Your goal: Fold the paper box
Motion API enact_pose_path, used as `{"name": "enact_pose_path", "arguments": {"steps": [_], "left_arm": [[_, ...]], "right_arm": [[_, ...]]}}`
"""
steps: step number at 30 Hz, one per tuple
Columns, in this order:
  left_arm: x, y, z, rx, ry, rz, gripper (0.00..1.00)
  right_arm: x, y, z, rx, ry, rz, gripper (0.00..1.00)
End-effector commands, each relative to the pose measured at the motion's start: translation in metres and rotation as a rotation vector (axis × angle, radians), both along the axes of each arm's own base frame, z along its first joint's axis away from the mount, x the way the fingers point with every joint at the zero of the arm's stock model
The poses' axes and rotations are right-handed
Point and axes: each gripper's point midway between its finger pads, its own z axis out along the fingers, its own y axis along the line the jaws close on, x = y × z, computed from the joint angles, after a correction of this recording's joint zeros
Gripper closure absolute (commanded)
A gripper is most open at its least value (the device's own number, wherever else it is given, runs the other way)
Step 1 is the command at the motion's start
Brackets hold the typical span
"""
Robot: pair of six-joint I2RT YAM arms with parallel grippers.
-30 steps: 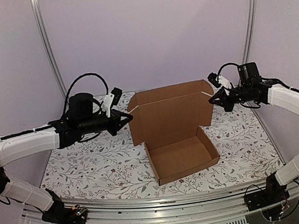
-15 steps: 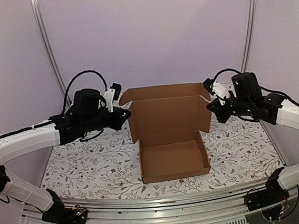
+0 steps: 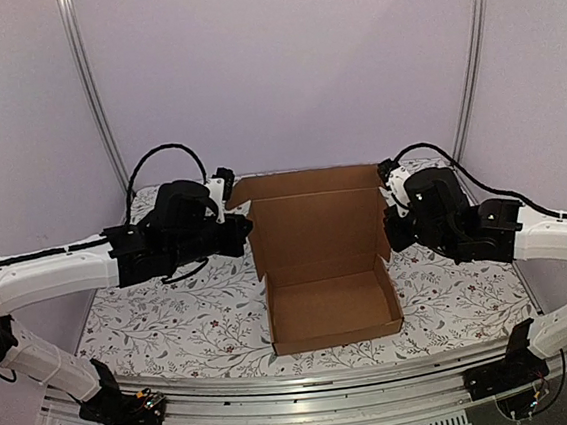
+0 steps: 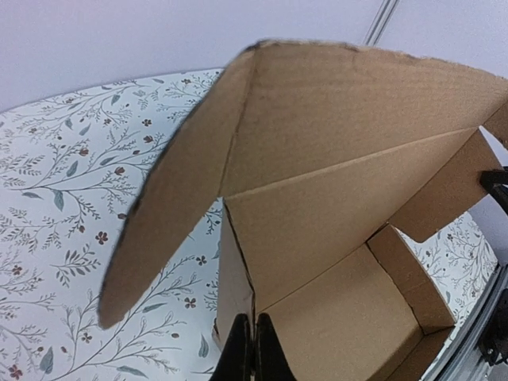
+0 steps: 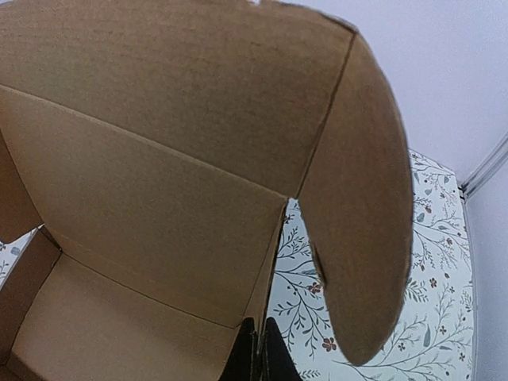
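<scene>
- Paper box (image 3: 327, 269) sits centre frame in the top view, on the floral cloth (image 3: 173, 314), between the two arms.
- Tray (image 3: 333, 306) looks formed: floor and four low walls up, with the open side facing the camera.
- Lid (image 3: 315, 225) stands near upright off the tray's back wall. The left ear flap (image 4: 171, 190) and right ear flap (image 5: 361, 198) splay outward at upper left and upper right of the lid.
- Left gripper (image 3: 243, 238) is fully closed and pinches a thin card flap. Its tip is at the lid's left edge, well above the tray's back corner.
- Right gripper (image 3: 391, 232) is the same on the right edge: pinched closed on a thin card flap.
- In both wrist views the closed tips sit bottom centre, on the lid's side flaps.
- Step in hand, as judged: fold the ears in and bring the lid down.
- To do it well:
  - Use the closed tips to grip the side flaps.
  - Press both ears inward together so the box doesn't skate sideways on the cloth.
  - Push near the crease line, not at the ear ends, or the card bows instead of hinging.
  - Tip the lid forward only once the ears point inward, so they drop inside the side walls.
- Risk: uneven push rotates the light box or buckles a wall.
</scene>
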Motion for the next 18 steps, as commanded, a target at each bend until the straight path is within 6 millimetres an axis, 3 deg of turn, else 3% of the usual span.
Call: {"name": "enact_pose_path", "arguments": {"steps": [1,7,11,18], "left_arm": [[-0.017,-0.008,-0.021,0.015,0.055,0.009,1.0],[-0.024,-0.011,-0.03,0.014,0.069,0.023,1.0],[-0.027,-0.011,-0.033,0.012,0.079,0.027,1.0],[-0.037,-0.013,-0.034,0.0,0.091,0.026,1.0]], "right_arm": [[-0.004,0.02,0.01,0.106,-0.05,-0.063,1.0],[-0.018,0.029,-0.003,0.084,-0.048,-0.079,1.0],[-0.023,0.024,-0.009,0.066,-0.053,-0.112,1.0],[-0.034,0.024,-0.008,0.077,-0.07,-0.136,1.0]]}}
